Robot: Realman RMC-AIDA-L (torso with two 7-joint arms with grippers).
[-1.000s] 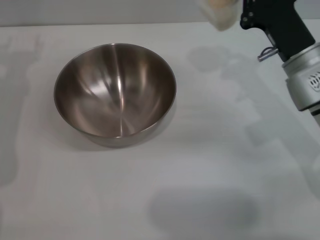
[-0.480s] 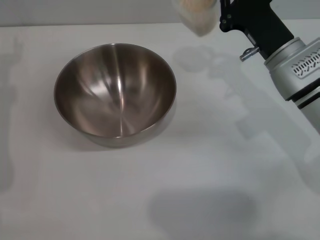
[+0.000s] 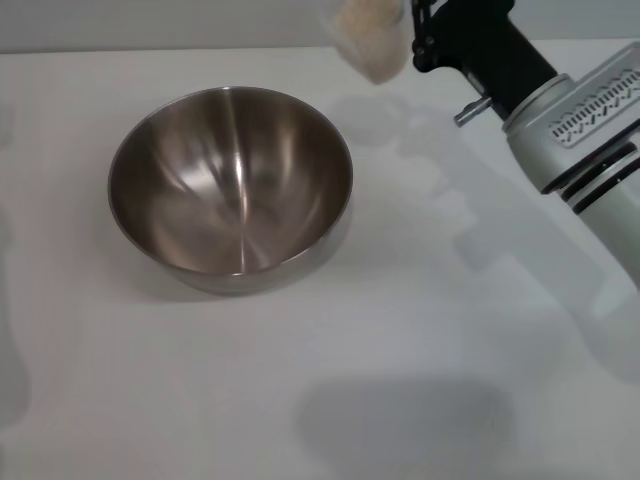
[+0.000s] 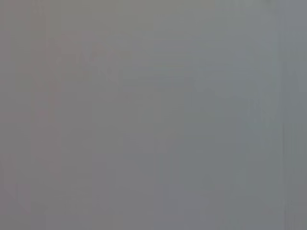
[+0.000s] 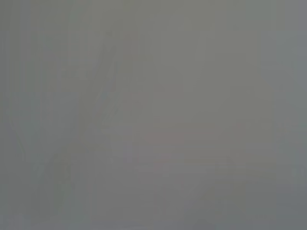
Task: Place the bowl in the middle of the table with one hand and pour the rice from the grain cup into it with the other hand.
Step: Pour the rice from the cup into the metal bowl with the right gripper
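The bowl is sitting on the table, left of centre, with bare white surface lying all around it; the right gripper is holding the grain cup with the rice in the air by the table's far edge, right of the bowl; its fingers are closed on the cup.

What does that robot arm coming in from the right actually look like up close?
The right arm is a thick silver-grey cylinder ringed by dark bands, with a panel of small slanted slots. It narrows into a matte black gripper section, where a small metal pin sticks out. No cables show. The left arm is out of view.
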